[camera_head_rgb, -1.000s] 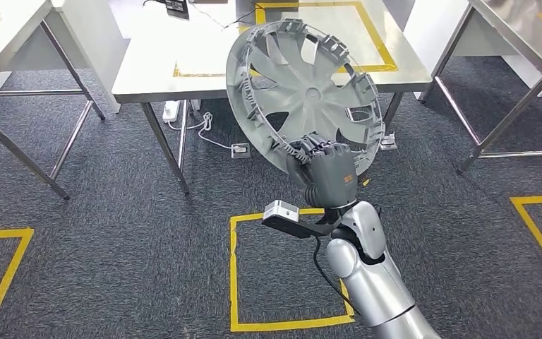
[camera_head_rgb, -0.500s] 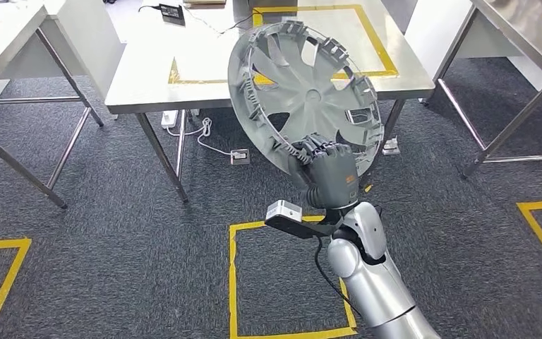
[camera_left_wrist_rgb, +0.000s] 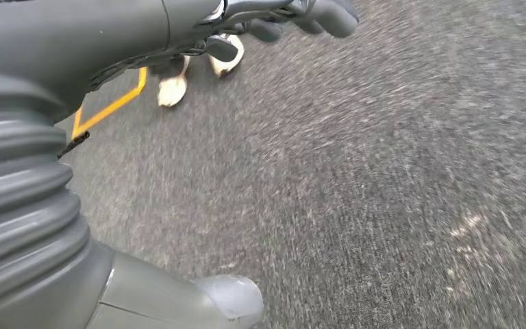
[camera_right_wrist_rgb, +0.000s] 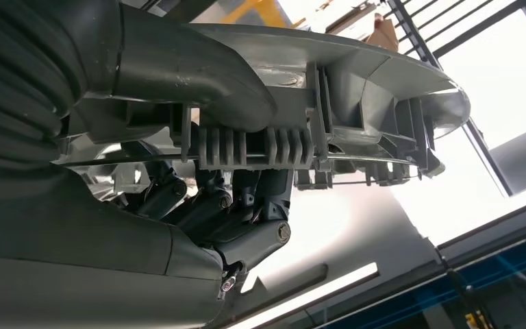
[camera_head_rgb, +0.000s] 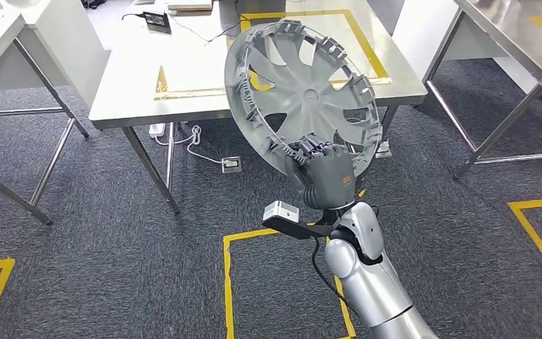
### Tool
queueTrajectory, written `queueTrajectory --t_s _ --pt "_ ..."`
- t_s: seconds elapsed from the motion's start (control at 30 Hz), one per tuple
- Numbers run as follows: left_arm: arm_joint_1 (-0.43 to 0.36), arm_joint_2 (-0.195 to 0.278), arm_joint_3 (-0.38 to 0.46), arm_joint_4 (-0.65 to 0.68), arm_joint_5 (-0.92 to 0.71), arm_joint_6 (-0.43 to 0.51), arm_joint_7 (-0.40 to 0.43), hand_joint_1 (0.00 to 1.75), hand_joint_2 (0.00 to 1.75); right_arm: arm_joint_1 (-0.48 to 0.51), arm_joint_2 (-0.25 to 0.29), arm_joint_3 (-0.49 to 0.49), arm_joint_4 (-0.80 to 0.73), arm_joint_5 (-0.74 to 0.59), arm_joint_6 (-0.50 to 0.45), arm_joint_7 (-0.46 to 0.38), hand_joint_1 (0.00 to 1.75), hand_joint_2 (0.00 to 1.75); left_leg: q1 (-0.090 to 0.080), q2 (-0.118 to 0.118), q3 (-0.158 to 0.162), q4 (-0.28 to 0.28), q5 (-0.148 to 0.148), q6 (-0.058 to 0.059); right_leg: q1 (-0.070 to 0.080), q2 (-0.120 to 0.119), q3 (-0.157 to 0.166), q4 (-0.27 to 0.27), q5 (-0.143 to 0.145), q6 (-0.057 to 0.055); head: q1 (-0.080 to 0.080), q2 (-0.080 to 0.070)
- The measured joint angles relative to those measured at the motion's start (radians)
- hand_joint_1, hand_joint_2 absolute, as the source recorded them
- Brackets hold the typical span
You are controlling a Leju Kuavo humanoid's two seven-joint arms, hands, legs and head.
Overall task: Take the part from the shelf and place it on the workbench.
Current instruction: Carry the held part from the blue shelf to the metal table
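You will find no readable words or numbers here; the one mark is a small orange label on the back of the right hand, too small to make out, and the yellow floor tape carries no lettering.

The left robot hand hangs over a dark grey carpeted floor, its grey ribbed cover bulking large in the near part of the picture and a thick grey thumb jutting out from it. Its darker fingers reach out above the carpet, slightly bent and spaced from the thumb, with nothing between them. A strip of yellow tape runs across the floor and passes behind the hand. Just beyond the fingers, two pale shoe tips stand on the carpet close to the tape. The carpet's speckled texture looks blurred.
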Motion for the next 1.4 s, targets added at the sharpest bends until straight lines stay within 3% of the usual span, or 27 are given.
queueTrajectory --t_s 0.07,0.1,0.17,0.2,0.23,0.27,0.33,0.37,0.4,0.47,0.57,0.6,0.67,0.73,0.77,0.8,0.87,0.9,1.07,1.13,1.2,1.23,1.27,1.3,1.37,1.4 --pt "0.000 -0.001 0.001 0.000 0.001 0.000 0.000 0.00 1.75 0.000 0.000 0.000 0.000 0.000 0.000 0.000 1.75 1.75 0.004 0.001 0.012 -0.007 -0.006 0.013 -0.001 -0.013 -0.015 0.038 -0.019 0.013 0.003 0.000" --pt "-0.001 -0.002 0.001 0.000 0.001 0.000 0.000 0.00 1.75 -0.001 0.000 0.000 0.000 0.001 0.000 -0.001 1.75 1.75 0.006 0.002 0.017 -0.009 -0.010 0.018 -0.003 -0.021 -0.044 0.089 -0.037 0.018 0.005 0.000" --pt "0.000 -0.002 0.001 0.000 0.001 0.000 -0.001 0.00 1.75 -0.002 0.000 0.000 0.000 0.003 -0.001 -0.004 1.75 1.75 0.006 0.004 0.028 -0.009 -0.021 0.023 -0.006 -0.028 -0.129 0.222 -0.072 0.026 0.007 0.000" --pt "0.001 -0.001 0.001 0.000 0.001 0.000 -0.001 0.00 1.75 -0.002 0.000 0.000 0.000 0.004 -0.001 -0.004 1.75 1.75 0.006 0.004 0.034 -0.009 -0.028 0.022 -0.007 -0.029 -0.168 0.270 -0.076 0.028 0.007 0.000" --pt "0.002 -0.001 0.001 0.000 0.001 0.000 -0.001 0.00 1.75 -0.001 0.000 -0.001 0.000 0.004 -0.001 -0.004 1.75 1.75 0.006 0.005 0.043 -0.008 -0.035 0.021 -0.009 -0.030 -0.190 0.284 -0.061 0.029 0.007 0.000" --pt "0.003 -0.001 0.001 0.000 0.001 0.000 -0.001 0.00 1.75 0.001 0.000 -0.002 0.000 0.004 -0.001 -0.004 1.75 1.75 0.006 0.005 0.053 -0.008 -0.043 0.019 -0.010 -0.031 -0.192 0.259 -0.026 0.029 0.007 0.000" --pt "0.004 -0.002 0.001 0.000 0.001 0.000 -0.003 0.00 1.75 0.002 0.000 -0.002 0.000 0.005 -0.002 -0.004 1.75 1.75 0.006 0.005 0.075 -0.008 -0.061 0.013 -0.011 -0.037 -0.154 0.132 0.067 0.026 0.007 0.000" --pt "0.002 -0.002 0.001 0.000 0.001 0.000 -0.004 0.00 1.75 0.002 0.000 -0.002 0.000 0.006 -0.002 -0.005 1.75 1.75 0.004 0.005 0.084 -0.007 -0.070 0.008 -0.008 -0.041 -0.129 0.071 0.098 0.023 0.006 0.000" --pt "0.000 -0.002 0.001 0.000 0.001 -0.001 -0.005 0.00 1.75 0.001 0.000 -0.003 0.000 0.006 -0.003 -0.005 1.75 1.75 0.003 0.005 0.088 -0.007 -0.075 0.003 -0.006 -0.043 -0.113 0.032 0.110 0.017 0.006 0.000" --pt "-0.003 -0.002 0.001 0.000 0.001 -0.002 -0.007 0.00 1.75 -0.001 0.000 -0.004 -0.001 0.008 -0.006 -0.006 1.75 1.75 0.000 0.006 0.091 -0.011 -0.082 -0.010 0.000 -0.043 -0.105 0.011 0.101 0.004 0.005 0.000" --pt "-0.006 -0.001 0.001 -0.001 0.001 -0.003 -0.009 0.00 1.75 0.000 0.001 -0.007 -0.001 0.010 -0.007 -0.005 1.75 1.75 0.002 0.011 0.091 0.005 -0.099 -0.027 -0.003 -0.037 -0.091 0.002 0.091 -0.016 0.000 0.000" --pt "-0.009 -0.001 0.001 -0.001 0.000 -0.003 -0.009 0.00 1.75 0.000 0.002 -0.007 -0.001 0.011 -0.008 -0.005 1.75 1.75 0.002 0.011 0.073 0.043 -0.114 -0.031 -0.005 -0.036 -0.083 -0.001 0.087 -0.023 -0.001 0.000" --pt "-0.012 -0.001 0.001 0.000 0.000 -0.003 -0.010 0.00 1.75 -0.001 0.004 -0.008 -0.001 0.014 -0.009 -0.007 1.75 1.75 0.003 0.011 -0.001 0.168 -0.157 -0.036 -0.004 -0.036 -0.069 -0.002 0.074 -0.033 -0.005 0.000" --pt "-0.010 -0.001 0.001 0.000 0.000 -0.003 -0.009 0.00 1.75 0.000 0.006 -0.008 -0.001 0.018 -0.009 -0.006 1.75 1.75 0.003 0.011 -0.070 0.261 -0.166 -0.036 -0.001 -0.032 -0.054 -0.001 0.059 -0.036 -0.004 0.000" --pt "-0.009 -0.001 0.001 0.000 0.000 -0.004 -0.009 0.00 1.75 0.002 0.006 -0.008 -0.001 0.019 -0.009 -0.005 1.75 1.75 0.003 0.011 -0.081 0.259 -0.141 -0.035 0.000 -0.030 -0.044 0.000 0.051 -0.035 -0.004 0.000" --pt "-0.008 -0.001 0.001 0.000 0.000 -0.004 -0.009 0.00 1.75 0.003 0.006 -0.008 -0.001 0.021 -0.009 -0.004 1.75 1.75 0.002 0.011 -0.073 0.218 -0.098 -0.031 0.001 -0.028 -0.032 0.001 0.042 -0.034 -0.004 0.000" --pt "-0.008 -0.001 0.001 0.000 0.000 -0.004 -0.009 0.00 1.75 0.003 0.007 -0.008 -0.002 0.024 -0.009 -0.004 1.75 1.75 -0.001 0.010 -0.031 0.095 -0.015 -0.019 0.003 -0.026 -0.011 0.003 0.024 -0.029 -0.004 0.000" --pt "-0.009 -0.001 0.001 0.000 0.000 -0.004 -0.010 0.00 1.75 0.001 0.008 -0.008 -0.002 0.025 -0.010 -0.004 1.75 1.75 -0.004 0.010 -0.009 0.045 0.000 -0.013 0.003 -0.024 -0.007 0.004 0.018 -0.024 -0.005 0.000" --pt "-0.011 -0.001 0.002 0.000 0.000 -0.006 -0.009 0.00 1.75 0.002 0.008 -0.008 -0.011 0.027 -0.008 -0.003 1.75 1.75 -0.003 0.007 0.033 -0.013 -0.020 0.014 0.003 -0.025 -0.012 0.030 0.013 0.003 -0.001 0.000" --pt "-0.012 -0.003 0.002 0.000 0.000 -0.006 -0.009 0.00 1.75 0.000 0.008 -0.007 -0.013 0.028 -0.006 -0.004 1.75 1.75 0.000 0.007 0.049 -0.020 -0.028 0.023 0.000 -0.030 -0.065 0.118 -0.014 0.015 0.002 0.000" --pt "-0.012 -0.004 0.002 0.000 0.001 -0.006 -0.009 0.00 1.75 0.000 0.008 -0.007 -0.014 0.031 -0.003 -0.005 1.75 1.75 0.000 0.007 0.060 -0.020 -0.039 0.026 -0.004 -0.031 -0.148 0.238 -0.053 0.026 0.003 0.000" --pt "-0.011 -0.004 0.002 0.000 0.001 -0.006 -0.009 0.00 1.75 0.000 0.008 -0.006 -0.014 0.032 -0.002 -0.004 1.75 1.75 0.000 0.007 0.066 -0.019 -0.047 0.025 -0.006 -0.032 -0.179 0.272 -0.056 0.029 0.003 0.000" --pt "-0.009 -0.004 0.002 0.000 0.003 -0.006 -0.009 0.00 1.75 0.001 0.008 -0.006 -0.014 0.032 -0.001 -0.003 1.75 1.75 0.000 0.007 0.075 -0.018 -0.054 0.024 -0.008 -0.032 -0.196 0.275 -0.041 0.031 0.003 0.000" --pt "-0.008 -0.005 0.003 0.000 0.004 -0.006 -0.009 0.00 1.75 0.001 0.008 -0.006 -0.014 0.032 0.000 -0.003 1.75 1.75 0.001 0.006 0.086 -0.016 -0.063 0.021 -0.010 -0.033 -0.193 0.239 -0.003 0.031 0.003 0.000" --pt "-0.008 -0.005 0.003 0.000 0.006 -0.006 -0.009 0.00 1.75 0.001 0.008 -0.006 -0.014 0.032 0.000 -0.003 1.75 1.75 0.002 0.006 0.107 -0.016 -0.082 0.015 -0.011 -0.037 -0.152 0.109 0.087 0.029 0.003 0.000" --pt "-0.009 -0.006 0.003 0.000 0.006 -0.006 -0.010 0.00 1.75 0.000 0.008 -0.006 -0.014 0.032 0.000 -0.004 1.75 1.75 0.002 0.006 0.114 -0.016 -0.089 0.010 -0.009 -0.039 -0.134 0.052 0.107 0.025 0.003 0.000"
